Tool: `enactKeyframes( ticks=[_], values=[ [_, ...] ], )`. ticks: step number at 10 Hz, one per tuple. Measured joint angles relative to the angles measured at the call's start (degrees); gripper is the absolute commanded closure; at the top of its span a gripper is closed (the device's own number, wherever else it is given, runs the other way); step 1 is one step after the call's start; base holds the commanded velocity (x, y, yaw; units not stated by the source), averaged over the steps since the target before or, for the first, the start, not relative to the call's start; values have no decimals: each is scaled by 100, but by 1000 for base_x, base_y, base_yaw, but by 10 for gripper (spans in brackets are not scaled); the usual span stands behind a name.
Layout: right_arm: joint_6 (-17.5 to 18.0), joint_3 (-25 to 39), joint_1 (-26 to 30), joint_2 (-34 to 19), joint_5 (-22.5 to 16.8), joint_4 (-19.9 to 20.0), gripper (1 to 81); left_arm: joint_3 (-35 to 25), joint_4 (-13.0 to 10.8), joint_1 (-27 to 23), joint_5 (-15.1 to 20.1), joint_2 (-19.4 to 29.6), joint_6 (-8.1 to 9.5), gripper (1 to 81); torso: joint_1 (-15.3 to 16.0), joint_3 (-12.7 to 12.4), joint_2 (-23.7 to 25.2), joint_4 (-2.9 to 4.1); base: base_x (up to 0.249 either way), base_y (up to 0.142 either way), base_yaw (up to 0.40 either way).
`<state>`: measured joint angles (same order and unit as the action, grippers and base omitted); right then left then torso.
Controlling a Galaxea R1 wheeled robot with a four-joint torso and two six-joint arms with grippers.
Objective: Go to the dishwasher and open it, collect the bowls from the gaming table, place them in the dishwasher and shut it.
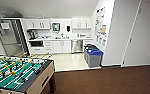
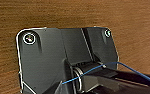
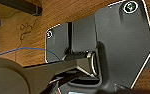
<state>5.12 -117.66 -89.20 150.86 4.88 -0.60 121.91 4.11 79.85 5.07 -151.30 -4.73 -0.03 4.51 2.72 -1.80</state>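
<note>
Kitchenette ahead — dishwasher [image 1: 77,46] under its counter, far off — either gripper's state I cannot tell.

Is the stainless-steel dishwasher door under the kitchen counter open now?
No, the stainless-steel dishwasher door stands shut, flush with the white cabinet doors beside it.

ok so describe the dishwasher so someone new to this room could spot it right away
Look to the kitchenette along the far wall, under the countertop. The dishwasher sits right of the white cabinet doors, just left of the bins. Its stainless-steel front sets it apart.
</note>
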Motion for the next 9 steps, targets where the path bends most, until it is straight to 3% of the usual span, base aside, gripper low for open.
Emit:
enactKeyframes(
  ticks=[9],
  values=[
    [-2, -20, 50, 13, 112, 0, 10, 0, -1, -50, -12, -6, 0, 10, 8, 2, -4, 0, 126, 0, 0]
  ],
)
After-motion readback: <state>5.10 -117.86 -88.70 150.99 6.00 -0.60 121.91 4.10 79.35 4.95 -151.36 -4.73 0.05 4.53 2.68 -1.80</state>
